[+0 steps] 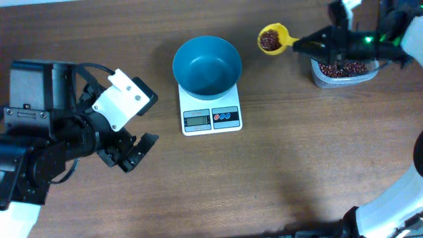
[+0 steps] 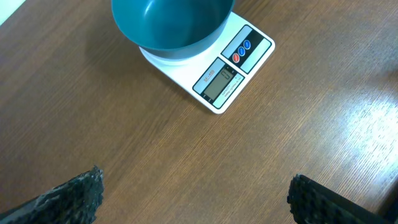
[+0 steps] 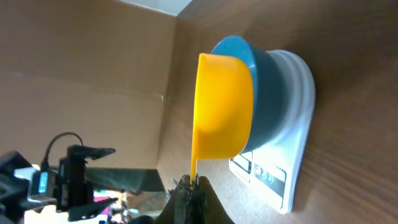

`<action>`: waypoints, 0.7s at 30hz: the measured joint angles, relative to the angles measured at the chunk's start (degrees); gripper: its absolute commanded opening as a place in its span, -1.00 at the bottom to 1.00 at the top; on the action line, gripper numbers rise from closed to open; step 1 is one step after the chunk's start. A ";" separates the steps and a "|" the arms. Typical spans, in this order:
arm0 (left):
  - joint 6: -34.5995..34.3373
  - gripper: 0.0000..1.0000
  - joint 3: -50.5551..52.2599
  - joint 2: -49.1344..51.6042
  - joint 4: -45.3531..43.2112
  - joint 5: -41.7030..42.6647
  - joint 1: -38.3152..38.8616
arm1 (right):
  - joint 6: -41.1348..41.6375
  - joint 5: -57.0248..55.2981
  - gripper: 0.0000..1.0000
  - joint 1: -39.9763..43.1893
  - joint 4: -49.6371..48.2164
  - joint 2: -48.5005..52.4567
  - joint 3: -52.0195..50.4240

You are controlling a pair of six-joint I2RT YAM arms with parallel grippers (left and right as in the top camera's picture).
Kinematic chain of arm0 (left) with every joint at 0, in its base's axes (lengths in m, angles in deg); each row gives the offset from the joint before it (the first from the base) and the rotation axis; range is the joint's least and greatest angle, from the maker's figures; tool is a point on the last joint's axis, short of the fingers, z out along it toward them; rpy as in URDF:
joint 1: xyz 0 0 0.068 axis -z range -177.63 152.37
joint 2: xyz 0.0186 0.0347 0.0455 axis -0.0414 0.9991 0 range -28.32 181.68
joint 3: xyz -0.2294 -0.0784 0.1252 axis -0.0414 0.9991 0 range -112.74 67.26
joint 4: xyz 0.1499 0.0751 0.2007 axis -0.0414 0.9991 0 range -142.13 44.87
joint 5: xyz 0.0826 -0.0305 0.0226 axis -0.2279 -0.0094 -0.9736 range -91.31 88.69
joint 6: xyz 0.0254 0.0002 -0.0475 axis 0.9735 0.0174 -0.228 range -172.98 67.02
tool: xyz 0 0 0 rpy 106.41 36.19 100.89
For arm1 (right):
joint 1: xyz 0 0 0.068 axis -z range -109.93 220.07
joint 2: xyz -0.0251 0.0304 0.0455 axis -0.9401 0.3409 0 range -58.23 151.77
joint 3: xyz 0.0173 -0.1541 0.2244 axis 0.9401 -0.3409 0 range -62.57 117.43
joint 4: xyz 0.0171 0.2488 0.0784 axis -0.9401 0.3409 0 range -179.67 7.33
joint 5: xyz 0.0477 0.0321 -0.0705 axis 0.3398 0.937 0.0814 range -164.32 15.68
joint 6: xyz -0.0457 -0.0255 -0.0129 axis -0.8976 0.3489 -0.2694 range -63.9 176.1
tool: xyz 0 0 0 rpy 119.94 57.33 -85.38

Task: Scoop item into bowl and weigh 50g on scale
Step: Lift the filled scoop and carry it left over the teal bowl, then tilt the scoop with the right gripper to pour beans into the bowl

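Observation:
The teal-blue bowl [image 1: 207,65] stands empty on the white scale [image 1: 211,118] at the table's middle; both also show in the left wrist view, bowl [image 2: 171,25] and scale [image 2: 233,74]. My right gripper [image 1: 310,45] is shut on the handle of a yellow scoop [image 1: 271,38] holding reddish-brown beans [image 1: 268,40], held in the air between the bowl and the clear tub. In the right wrist view the scoop [image 3: 222,106] hangs in front of the bowl [image 3: 264,87] and scale [image 3: 292,149], my right gripper [image 3: 189,186] below it. My left gripper [image 1: 135,151] is open and empty, left of the scale.
A clear plastic tub [image 1: 344,71] of beans [image 1: 342,67] sits at the far right, partly under my right arm. Bare wooden tabletop lies in front of the scale and between my left gripper's fingers [image 2: 193,199].

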 measured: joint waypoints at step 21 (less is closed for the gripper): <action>0.02 0.97 0.00 0.00 0.04 0.00 0.00 | -9.57 -14.67 -0.92 -17.40 -16.33 0.00 0.20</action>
